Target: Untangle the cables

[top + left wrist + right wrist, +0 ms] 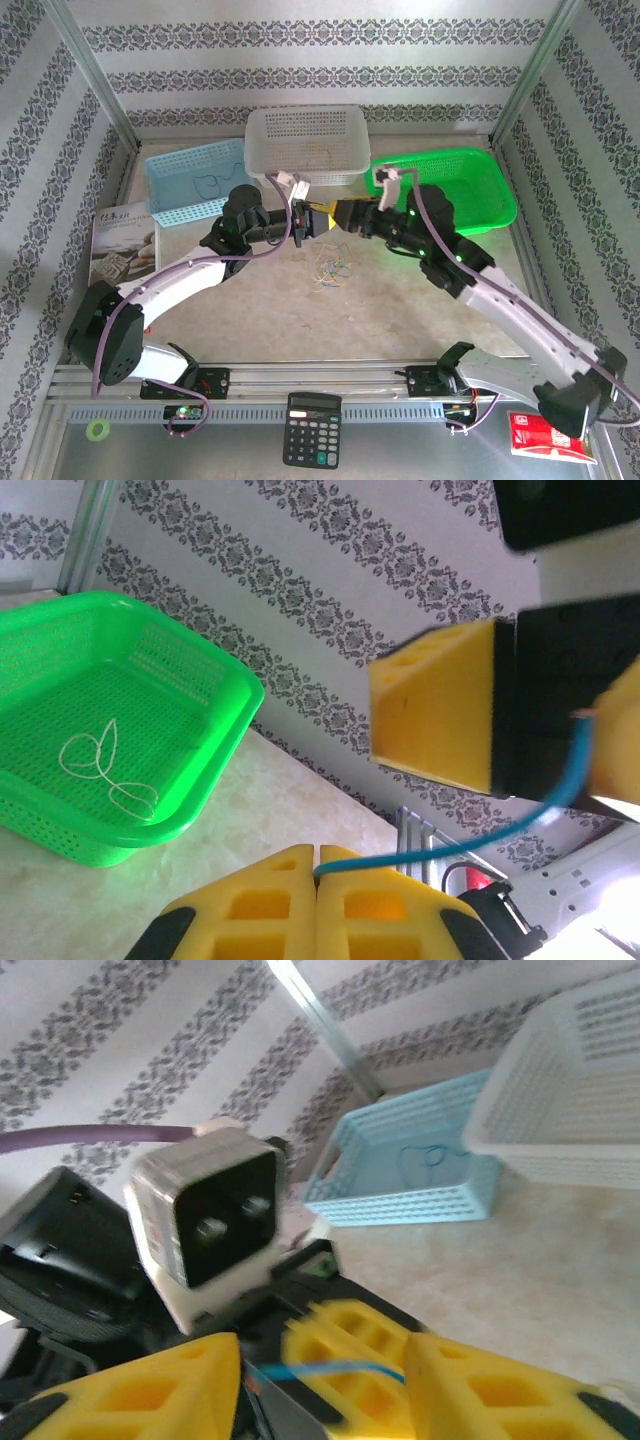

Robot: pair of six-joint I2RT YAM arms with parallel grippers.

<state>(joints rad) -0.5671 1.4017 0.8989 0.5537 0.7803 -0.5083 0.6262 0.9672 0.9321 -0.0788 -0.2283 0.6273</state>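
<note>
Blue cable (450,848) clamped in left gripper (317,872), right gripper (322,1362) jaws apart

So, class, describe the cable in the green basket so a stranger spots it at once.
Find the green basket at the far right. A thin cable lies in loose loops on its floor. It is whitish, unlike the blue strand the left gripper pinches.

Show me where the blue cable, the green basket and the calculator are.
blue cable (430,856): left wrist view, middle of its span.
green basket (100,845): left wrist view, near outer wall.
calculator (311,430): top external view, keypad centre.
</note>
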